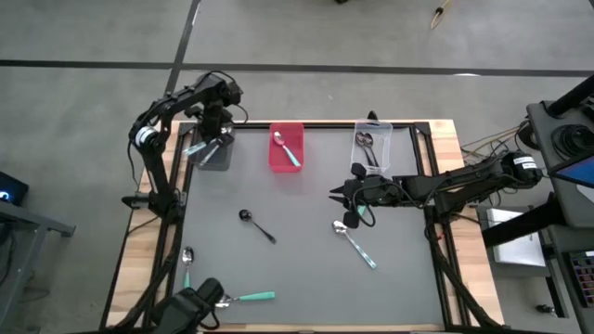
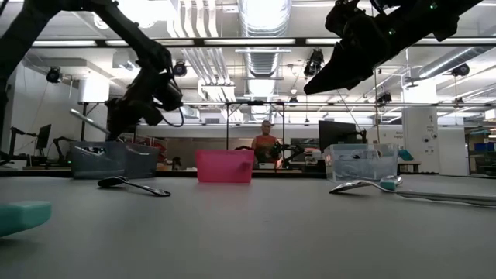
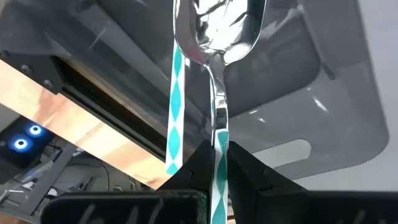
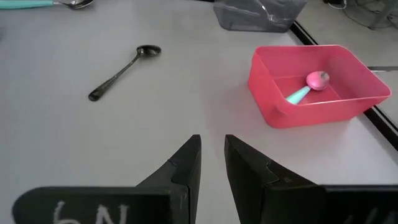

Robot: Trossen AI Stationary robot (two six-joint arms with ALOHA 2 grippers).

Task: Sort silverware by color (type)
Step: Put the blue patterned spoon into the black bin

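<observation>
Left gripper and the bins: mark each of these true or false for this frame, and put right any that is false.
1. The left gripper grips a patterned-handled spoon over the grey bin. True.
2. The red bin is empty. False: a teal-handled spoon lies in it.
3. A black spoon lies loose on the table. True.
4. The right gripper holds a spoon. False: nothing is between its fingers.
5. The clear bin sits left of the red bin in the high view. False: it sits right of it.

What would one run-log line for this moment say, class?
left gripper: shut on patterned spoon, over grey bin | right gripper: empty, above table | black spoon: unsorted
</observation>
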